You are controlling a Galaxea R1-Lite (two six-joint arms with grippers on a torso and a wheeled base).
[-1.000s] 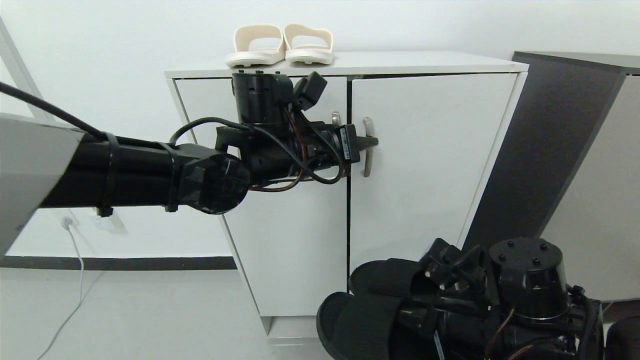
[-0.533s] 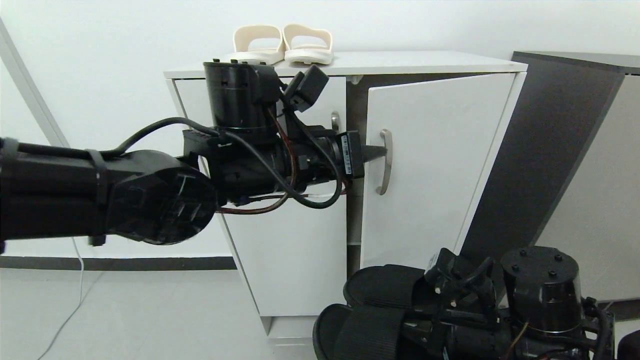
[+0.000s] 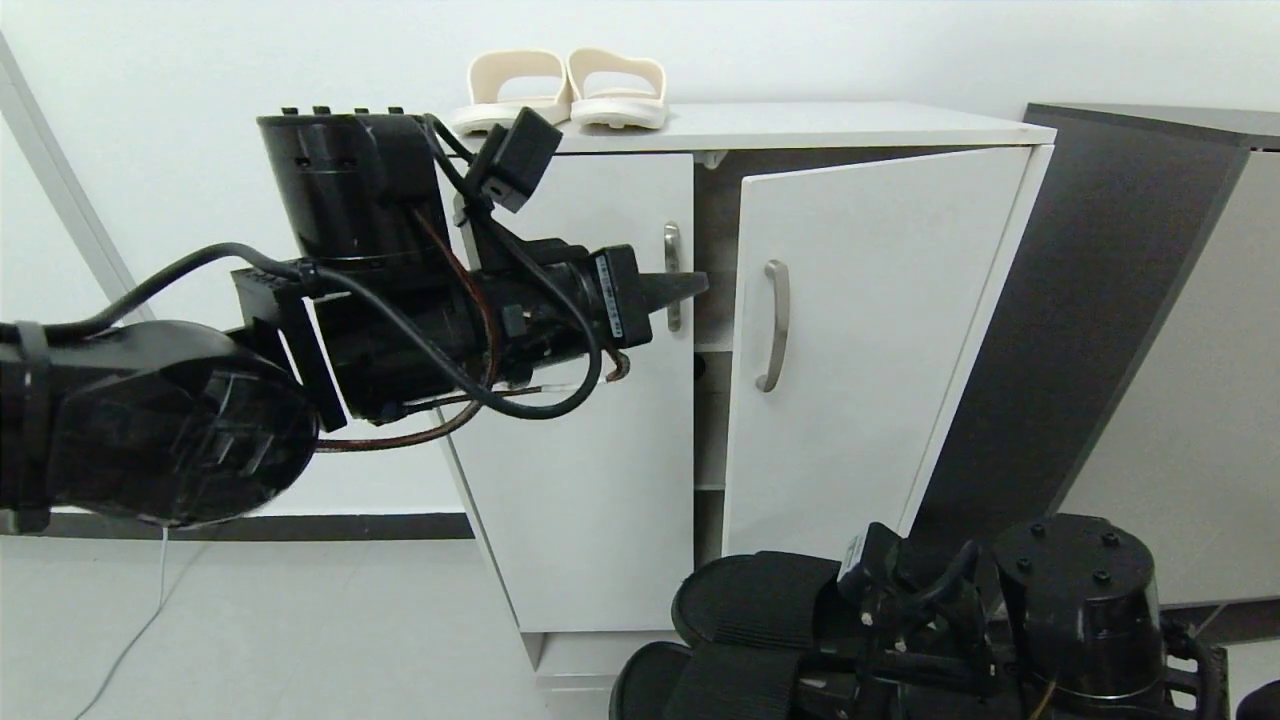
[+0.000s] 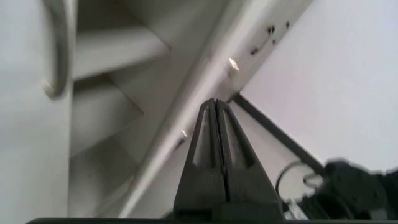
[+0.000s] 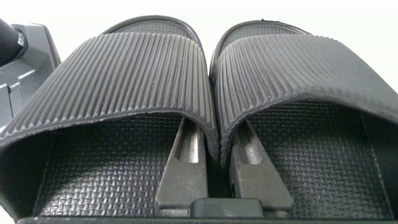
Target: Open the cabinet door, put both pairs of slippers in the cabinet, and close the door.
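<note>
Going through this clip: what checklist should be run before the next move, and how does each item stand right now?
1. Right door open wide enough for slippers: not ok, only ajar, narrow gap.
2. Left gripper clear of the handle: ok, shut, tip at the gap, apart from the handle.
3. Black slippers held firmly: ok, right gripper shut on the pair's adjoining straps.
4. Beige slippers stowed: not ok, on the cabinet top.
5. Free room inside the cabinet: cannot tell, only a sliver with a shelf shows.
</note>
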